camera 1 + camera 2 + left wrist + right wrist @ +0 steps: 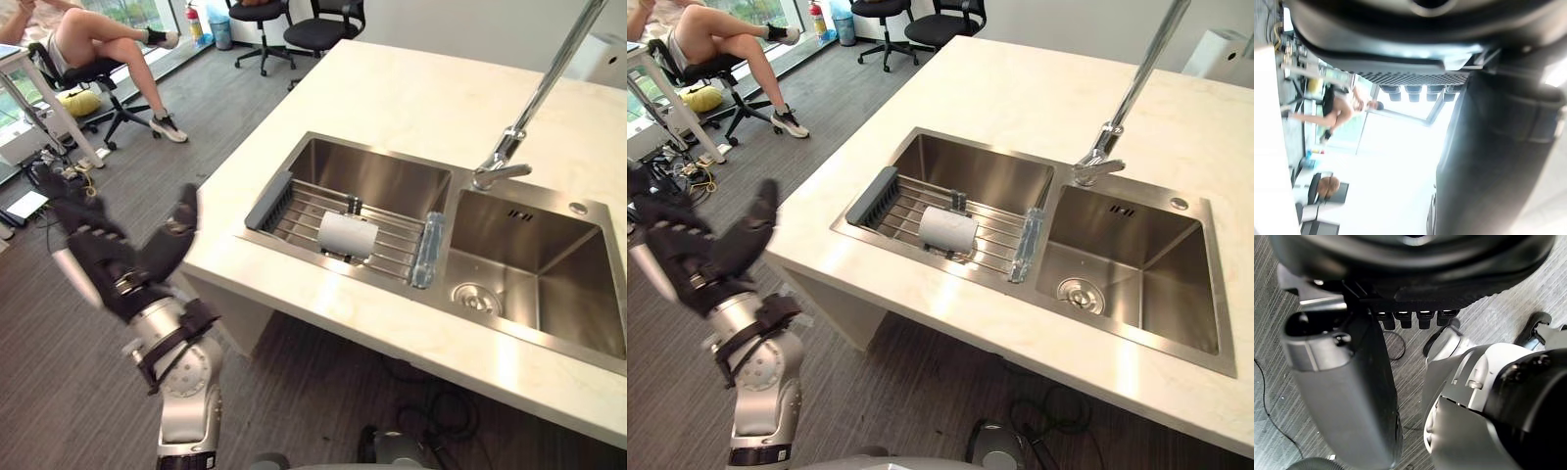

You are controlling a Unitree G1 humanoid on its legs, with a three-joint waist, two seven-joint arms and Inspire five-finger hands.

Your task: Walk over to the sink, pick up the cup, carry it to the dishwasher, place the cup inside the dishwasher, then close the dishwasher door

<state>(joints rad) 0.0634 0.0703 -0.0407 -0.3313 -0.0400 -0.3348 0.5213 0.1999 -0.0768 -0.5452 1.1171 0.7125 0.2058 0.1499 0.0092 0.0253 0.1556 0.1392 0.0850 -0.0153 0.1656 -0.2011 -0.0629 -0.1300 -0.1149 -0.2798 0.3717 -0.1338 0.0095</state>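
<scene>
Sideways on the sink rack (392,257), cup (348,235) — mouth hidden; left hand (116,257) splayed, empty

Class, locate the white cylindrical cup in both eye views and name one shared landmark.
Left eye view: the white cylindrical cup lies sideways on the wire rack, just right of centre.
Right eye view: on that rack, at centre.
Shared landmark: the chrome tap, to its right.

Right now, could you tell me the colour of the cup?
The cup is white, best seen in the left eye view.
</scene>
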